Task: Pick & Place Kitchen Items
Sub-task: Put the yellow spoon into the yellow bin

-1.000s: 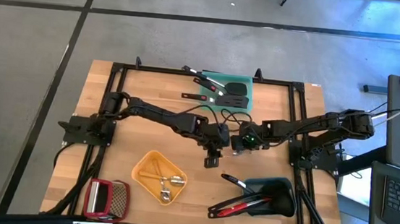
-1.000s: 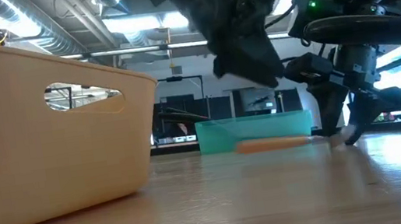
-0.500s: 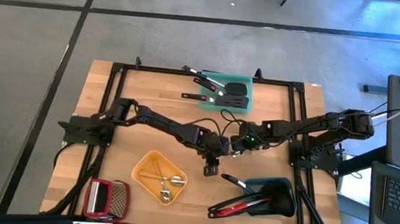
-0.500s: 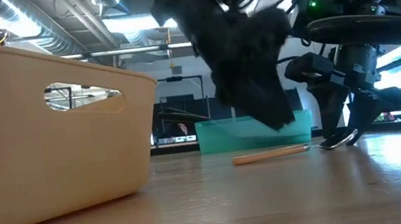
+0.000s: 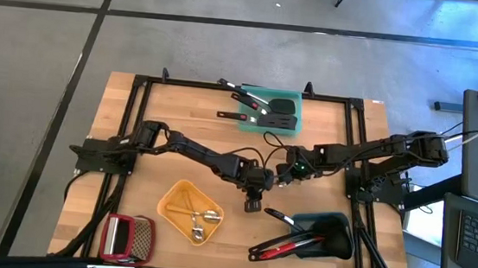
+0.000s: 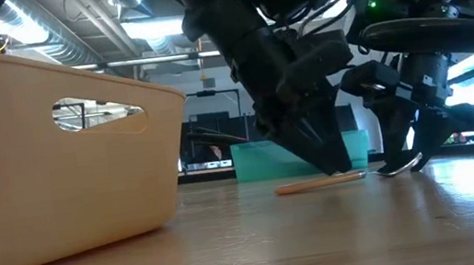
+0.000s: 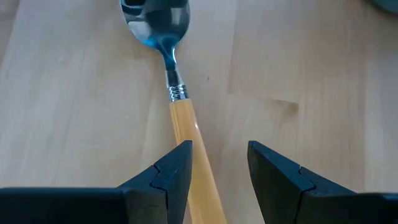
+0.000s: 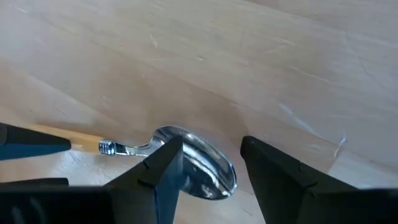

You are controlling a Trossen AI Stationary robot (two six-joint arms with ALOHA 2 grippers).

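Note:
A spoon with an orange handle (image 7: 186, 137) and a shiny metal bowl (image 8: 199, 165) lies flat on the wooden table near its middle, also seen as the spoon (image 6: 318, 182) in the low view. My left gripper (image 7: 217, 165) is open and slants down, its fingers on either side of the handle. My right gripper (image 8: 208, 165) is open and points down over the bowl, which lies between its fingers. In the high view the left gripper (image 5: 262, 185) and right gripper (image 5: 282, 178) stand close together. My left gripper straddles the orange handle (image 7: 189, 146), which runs close along one finger (image 7: 177, 168); I cannot tell whether that finger touches it. My right gripper has one finger (image 8: 165, 165) in front of the bowl's rim; I cannot tell whether it touches the bowl.
A teal tray (image 5: 291, 100) with black utensils stands at the far edge. A yellow tray (image 5: 172, 199) with small metal spoons sits near left, close to the low camera (image 6: 44, 150). A dark tray (image 5: 335, 222) with red and black utensils is near right, a red-framed grater (image 5: 126, 237) at the near left corner.
My left gripper has come down and a little toward the near edge, tipping steeper, until its open fingers stand around the spoon's handle. The orange handle, slightly raised a second ago, has sunk onto the tabletop.

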